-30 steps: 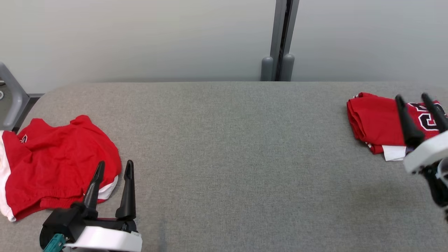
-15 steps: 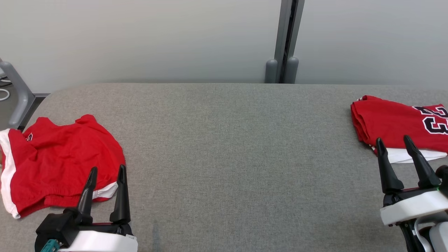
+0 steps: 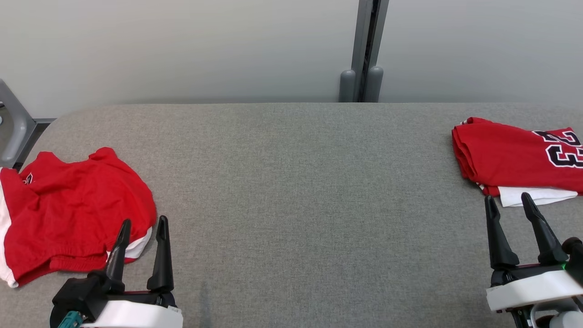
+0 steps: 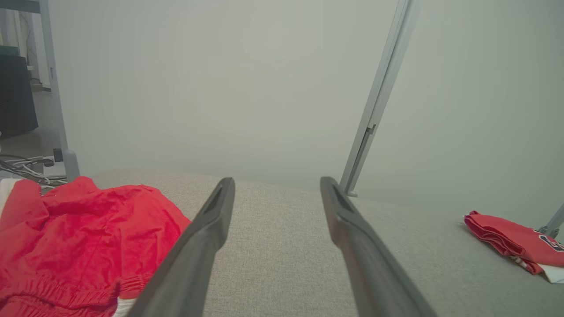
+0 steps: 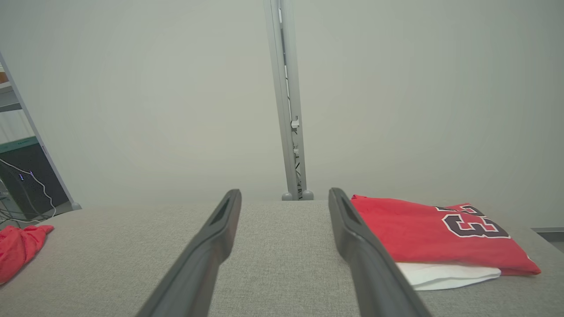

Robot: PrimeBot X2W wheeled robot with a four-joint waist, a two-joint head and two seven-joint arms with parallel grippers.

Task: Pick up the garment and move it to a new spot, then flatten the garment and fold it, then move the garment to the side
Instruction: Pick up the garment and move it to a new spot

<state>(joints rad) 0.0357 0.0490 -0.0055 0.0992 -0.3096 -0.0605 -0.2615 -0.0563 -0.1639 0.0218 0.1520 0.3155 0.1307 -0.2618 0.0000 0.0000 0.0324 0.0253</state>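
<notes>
A crumpled red garment with white trim lies at the left end of the grey padded table; it also shows as a garment in the left wrist view and as a red edge in the right wrist view. My left gripper stands open just right of its lower corner, with nothing between its fingers. At the far right lies a folded red jersey with a black number, on top of a white layer. My right gripper is open and empty, just in front of the jersey.
A grey upright post stands behind the table's middle against a pale wall. A grey frame leg sits off the table's left end, with cables on the floor beyond. The folded jersey lies near the right edge.
My right gripper has drawn back from over the folded jersey to the near right of the table, still open. The left gripper has barely moved. The head view has shifted slightly.
</notes>
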